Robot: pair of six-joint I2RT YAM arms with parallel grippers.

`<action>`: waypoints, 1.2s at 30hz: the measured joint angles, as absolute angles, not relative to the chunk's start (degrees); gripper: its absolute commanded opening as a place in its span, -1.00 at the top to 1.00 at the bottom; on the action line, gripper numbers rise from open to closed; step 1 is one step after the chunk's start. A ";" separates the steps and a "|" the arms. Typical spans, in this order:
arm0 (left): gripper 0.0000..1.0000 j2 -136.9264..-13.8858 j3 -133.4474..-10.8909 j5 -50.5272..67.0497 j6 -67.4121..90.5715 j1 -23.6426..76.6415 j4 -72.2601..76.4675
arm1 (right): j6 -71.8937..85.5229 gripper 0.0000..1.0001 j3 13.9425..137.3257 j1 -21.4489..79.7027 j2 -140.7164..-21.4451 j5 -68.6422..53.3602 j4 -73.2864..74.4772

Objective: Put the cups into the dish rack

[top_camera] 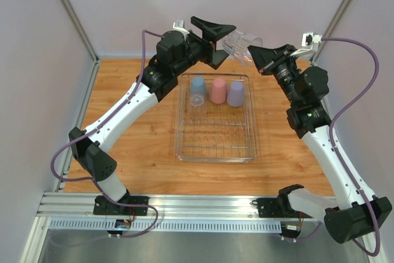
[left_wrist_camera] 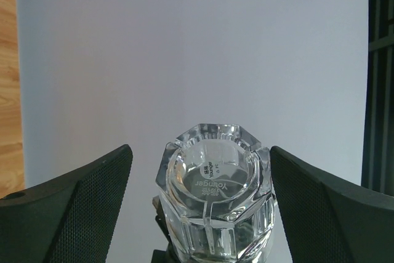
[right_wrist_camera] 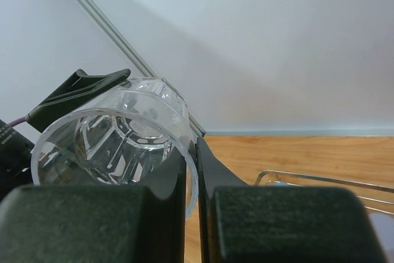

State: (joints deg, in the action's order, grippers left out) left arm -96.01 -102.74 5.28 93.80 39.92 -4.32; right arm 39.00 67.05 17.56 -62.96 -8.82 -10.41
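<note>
A clear cup (top_camera: 241, 46) hangs in the air beyond the far end of the dish rack (top_camera: 184, 133), lying on its side. My right gripper (top_camera: 261, 61) is shut on its rim (right_wrist_camera: 117, 133), one finger inside the cup and one outside. My left gripper (top_camera: 223, 44) is open, and its two fingers stand on either side of the cup's thick base (left_wrist_camera: 212, 195) without touching it. Blue (top_camera: 197, 90), pink (top_camera: 218, 90) and lavender (top_camera: 236, 93) cups stand upside down in a row at the rack's far end.
Grey walls close in the wooden table on the left, back and right. A metal corner post (right_wrist_camera: 123, 44) runs behind the held cup. An aluminium rail (top_camera: 203, 204) carries both arm bases at the near edge. The rack's wire rim (right_wrist_camera: 320, 180) shows below the right gripper.
</note>
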 measured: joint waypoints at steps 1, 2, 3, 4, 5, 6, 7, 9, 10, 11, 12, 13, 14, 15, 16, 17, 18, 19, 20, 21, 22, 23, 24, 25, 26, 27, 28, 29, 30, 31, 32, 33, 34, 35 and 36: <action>-0.98 -96.01 -102.87 5.26 93.80 39.97 -4.12 | 38.61 0.99 67.40 17.76 -63.07 -8.71 -10.26; -0.97 -96.01 -103.04 5.21 93.82 39.97 -3.92 | 38.22 0.99 67.81 17.93 -63.35 -8.62 -10.24; -0.96 -96.01 -103.28 5.08 93.82 39.97 -3.84 | 37.87 0.99 68.29 18.20 -63.72 -8.40 -10.20; -0.93 -96.01 -103.55 5.08 93.82 39.97 -3.86 | 37.65 0.99 68.55 18.50 -63.99 -8.25 -10.28; -0.92 -96.01 -103.88 5.06 93.78 40.01 -3.88 | 37.36 0.99 68.79 19.00 -64.36 -8.05 -10.52; -0.91 -96.01 -104.25 5.06 93.78 40.16 -3.90 | 36.97 0.99 68.95 19.70 -64.69 -7.79 -10.68; -0.91 -96.01 -104.62 5.02 93.78 40.40 -3.95 | 36.60 0.99 68.97 20.34 -64.99 -7.53 -10.74; -0.88 -96.01 -104.90 4.89 93.78 40.88 -4.08 | 36.03 0.99 68.97 21.39 -65.71 -7.25 -11.00; -0.81 -96.01 -104.97 4.71 93.82 41.15 -4.34 | 35.86 0.99 68.97 21.74 -66.11 -7.09 -11.31; -0.76 -96.01 -104.97 4.54 93.89 41.36 -4.86 | 35.64 0.99 68.97 21.89 -66.37 -7.01 -11.51; -0.71 -96.01 -104.92 4.29 93.95 41.52 -5.28 | 35.48 0.99 68.97 22.04 -66.61 -6.79 -11.62; -0.64 -96.01 -104.81 3.97 94.04 41.63 -5.56 | 35.24 0.99 68.97 22.13 -66.72 -6.48 -11.70; -0.62 -96.01 -104.62 3.70 94.32 41.69 -5.45 | 35.00 0.99 68.97 22.28 -66.74 -6.24 -11.77; -0.62 -95.98 -104.36 3.20 94.72 41.71 -5.04 | 34.76 0.99 68.97 22.35 -66.74 -5.98 -11.84; -0.62 -95.77 -103.83 2.66 95.02 41.78 -4.45 | 34.61 0.99 68.97 22.44 -66.74 -5.85 -11.90; -0.62 -95.59 -103.46 2.20 95.18 41.82 -4.29 | 34.39 0.99 68.97 22.57 -66.74 -5.65 -11.88; -0.62 -95.42 -103.18 1.52 95.20 41.87 -4.12 | 34.24 0.99 68.97 22.70 -66.74 -5.45 -11.88; -0.65 -95.33 -103.09 0.89 95.15 41.91 -4.05 | 34.17 0.99 68.97 22.76 -66.74 -5.26 -11.88; -0.67 -95.31 -103.09 0.40 95.09 42.02 -3.95 | 34.13 0.99 68.97 22.81 -66.67 -5.10 -11.92; -0.69 -95.31 -103.09 -0.12 95.04 42.15 -3.84 | 34.04 0.99 68.93 22.83 -66.54 -4.95 -11.92; -0.75 -95.31 -103.09 -0.47 94.89 42.28 -3.81 | 33.95 0.99 68.82 22.83 -66.39 -4.86 -11.92; -0.78 -95.31 -103.09 -0.64 94.67 42.33 -3.81 | 33.76 0.99 68.62 22.85 -66.17 -4.78 -11.92; -0.82 -95.31 -103.09 -1.06 94.43 42.37 -3.84 | 33.54 0.99 68.40 22.83 -65.89 -4.67 -11.90; -0.82 -95.31 -103.09 -1.50 94.30 42.33 -3.84 | 33.43 0.99 68.27 22.83 -65.67 -4.56 -11.90; -0.82 -95.31 -103.09 -1.87 94.19 42.26 -3.86 | 33.28 0.99 68.20 22.83 -65.45 -4.54 -11.86; -0.82 -95.31 -103.09 -2.13 94.15 42.22 -3.84 | 33.12 0.99 68.20 22.83 -65.23 -4.54 -11.88; -0.82 -95.31 -103.09 -2.35 94.15 42.06 -3.81 | 33.08 0.99 68.20 22.81 -65.06 -4.54 -11.88; -0.80 -95.31 -103.09 -2.59 94.13 41.98 -3.81 | 33.04 0.99 68.20 22.81 -64.86 -4.56 -11.88; -0.75 -95.33 -103.11 -2.70 94.02 41.91 -3.81 | 32.95 0.99 68.20 22.81 -64.71 -4.56 -11.88; -0.74 -95.33 -103.11 -2.72 93.97 41.89 -3.79 | 32.91 0.99 68.20 22.81 -64.62 -4.56 -11.88; -0.73 -95.37 -103.13 -2.72 93.84 41.89 -3.66 | 32.86 0.99 68.20 22.81 -64.53 -4.56 -11.88; -0.70 -95.39 -103.13 -2.68 93.78 41.91 -3.53 | 32.84 0.99 68.20 22.81 -64.51 -4.56 -11.86; -0.67 -95.44 -103.18 -2.68 93.76 41.91 -3.42 | 32.82 0.99 68.20 22.81 -64.51 -4.58 -11.86; -0.64 -95.48 -103.20 -2.66 93.76 41.91 -3.29 | 32.80 0.99 68.18 22.81 -64.51 -4.56 -11.84; -0.55 -95.61 -103.24 -2.63 93.76 41.91 -3.11 | 32.73 0.99 68.18 22.81 -64.51 -4.56 -11.79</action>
State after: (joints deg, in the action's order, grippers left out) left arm -95.61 -103.24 -2.63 93.76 41.91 -3.11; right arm 32.73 68.18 22.81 -64.51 -4.56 -11.79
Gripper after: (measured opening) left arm 0.838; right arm 0.047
